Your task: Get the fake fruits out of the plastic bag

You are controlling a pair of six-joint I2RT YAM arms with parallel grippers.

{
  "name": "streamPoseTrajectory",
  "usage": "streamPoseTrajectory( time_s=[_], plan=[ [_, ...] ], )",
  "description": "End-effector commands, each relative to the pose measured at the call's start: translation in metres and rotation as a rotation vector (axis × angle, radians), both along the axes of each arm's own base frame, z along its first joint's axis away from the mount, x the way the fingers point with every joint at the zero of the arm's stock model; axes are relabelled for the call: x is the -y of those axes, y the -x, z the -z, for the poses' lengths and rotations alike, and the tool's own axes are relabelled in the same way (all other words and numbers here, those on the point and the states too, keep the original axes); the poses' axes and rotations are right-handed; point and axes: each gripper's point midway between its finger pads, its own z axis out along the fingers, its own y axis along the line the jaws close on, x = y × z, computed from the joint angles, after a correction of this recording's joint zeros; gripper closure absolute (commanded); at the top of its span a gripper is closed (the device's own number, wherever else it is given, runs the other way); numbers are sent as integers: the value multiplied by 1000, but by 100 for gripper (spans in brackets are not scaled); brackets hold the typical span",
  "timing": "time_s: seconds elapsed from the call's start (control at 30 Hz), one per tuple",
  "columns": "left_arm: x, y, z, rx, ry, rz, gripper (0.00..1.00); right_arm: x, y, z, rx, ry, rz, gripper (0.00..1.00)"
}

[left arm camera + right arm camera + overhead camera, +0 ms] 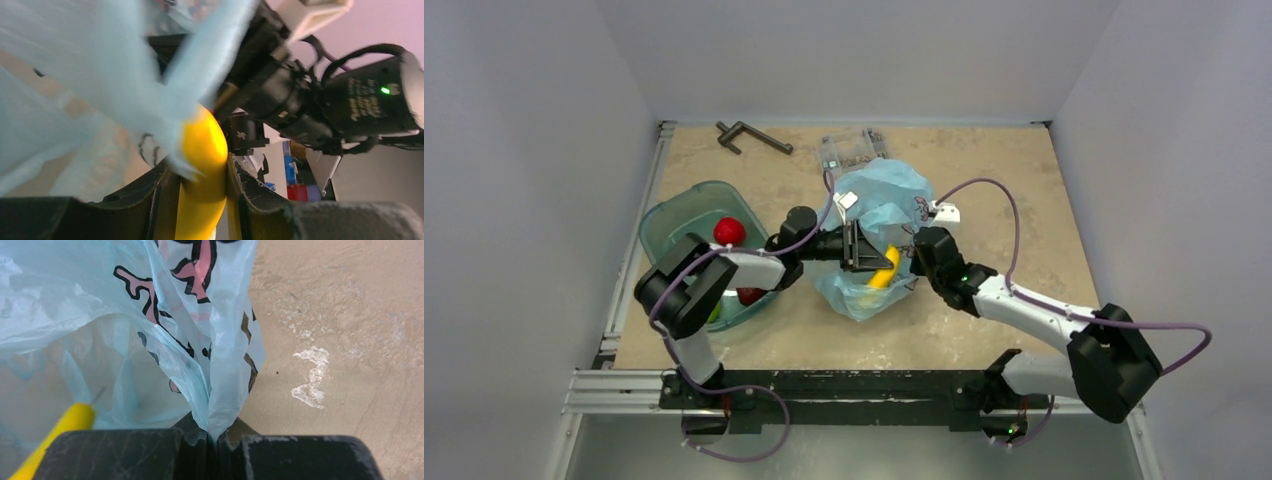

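Observation:
The light-blue plastic bag lies crumpled mid-table. My left gripper reaches into its mouth and is shut on the yellow banana. The left wrist view shows the banana squeezed between both pads of the left gripper, with bag film draped over it. My right gripper is shut on a fold of the bag, the film pinched in the right gripper. The banana's tip shows through the bag. A red apple and a green piece lie in the tub.
A teal translucent tub stands at the left under my left arm, with another dark red item inside. A clear parts box touches the bag's far side. A dark metal tool lies at the back.

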Motion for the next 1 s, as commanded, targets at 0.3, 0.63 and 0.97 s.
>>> streamPoseTrajectory(
  time_s=[0.3,0.63,0.97],
  plan=[
    [-77,21,-69,388,-441,-103,97,21,-15,-11,10,87,90,100],
    [-95,11,-146,536,-347,-297,100,13,-13,-18,12,62,34,100],
    [-44,-12,-185,560,-101,-248,100,-26,-2,-43,86,-22,-153,100]
  ],
)
